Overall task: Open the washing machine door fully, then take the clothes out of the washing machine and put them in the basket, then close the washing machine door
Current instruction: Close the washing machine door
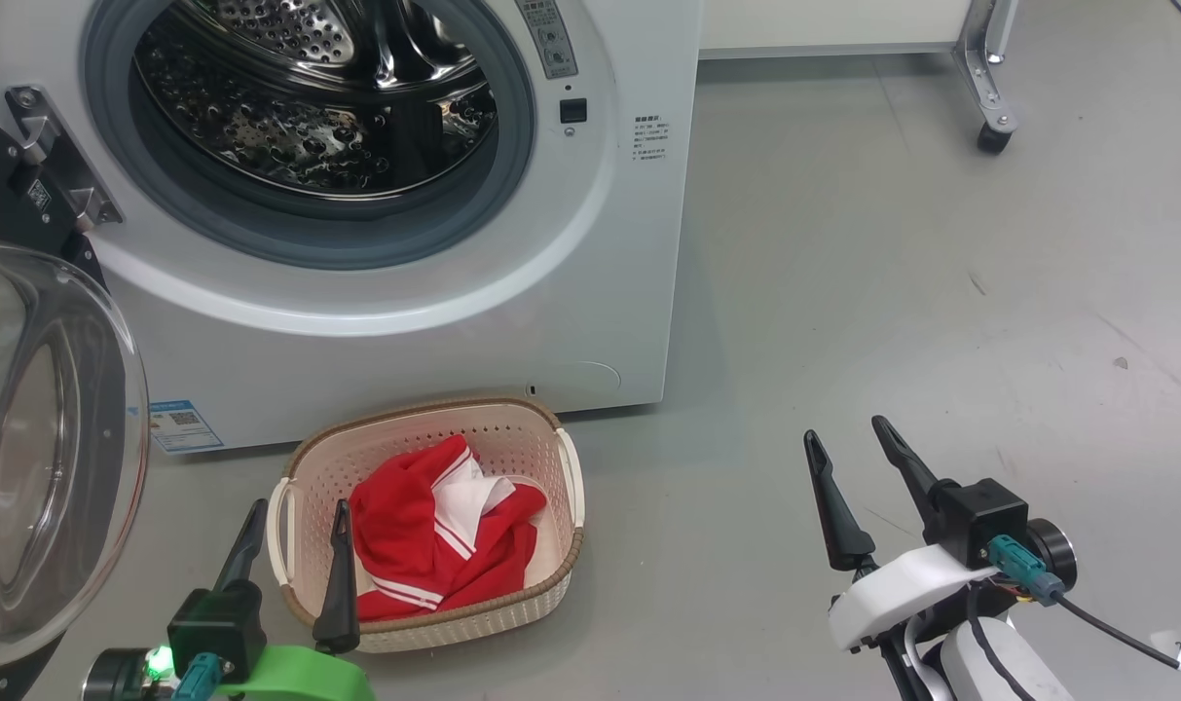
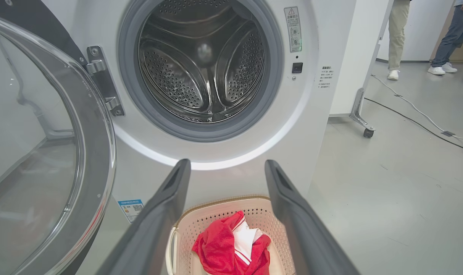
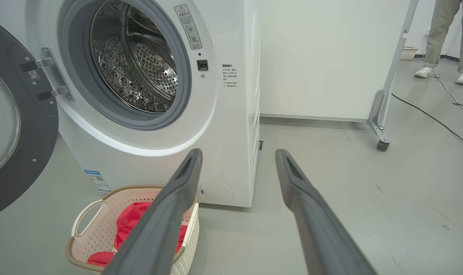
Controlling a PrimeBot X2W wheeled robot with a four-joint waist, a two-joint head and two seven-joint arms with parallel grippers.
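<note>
Lying crumpled in the basket (image 1: 563, 458), the clothes (image 1: 424, 535) sit just in front of the washing machine (image 1: 405, 331), whose door (image 1: 55, 438) stands wide open on the left. The left gripper (image 1: 299, 506) hovers at the basket's near left corner, fingers apart, pointing towards the machine, holding nothing. The right gripper (image 1: 845, 428) hangs well to the right above the grey floor (image 1: 892, 243), fingers likewise spread and empty.
</note>
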